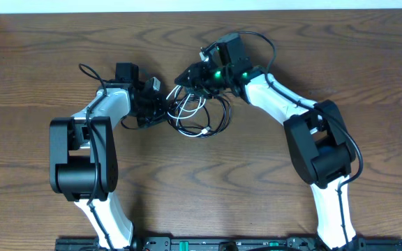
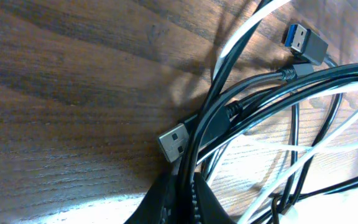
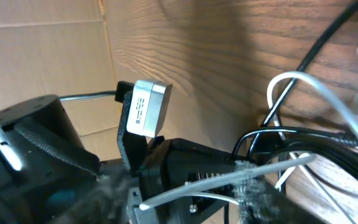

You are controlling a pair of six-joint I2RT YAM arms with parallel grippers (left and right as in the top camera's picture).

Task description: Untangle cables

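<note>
Three cables [image 1: 195,117], ends mostly hidden, perhaps tangled

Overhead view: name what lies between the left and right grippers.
Tangled cables fill the gap between left gripper and right gripper, clearest in the overhead view.

Messy tangle of cables [image 1: 199,117] on the wooden table [image 1: 40,63], white loops mixed in with black ones. The left gripper [image 1: 160,104] is touching the tangle's left edge, and the right gripper [image 1: 189,77] is at its far edge, with green lights [image 1: 218,72] glowing just behind it.
</note>
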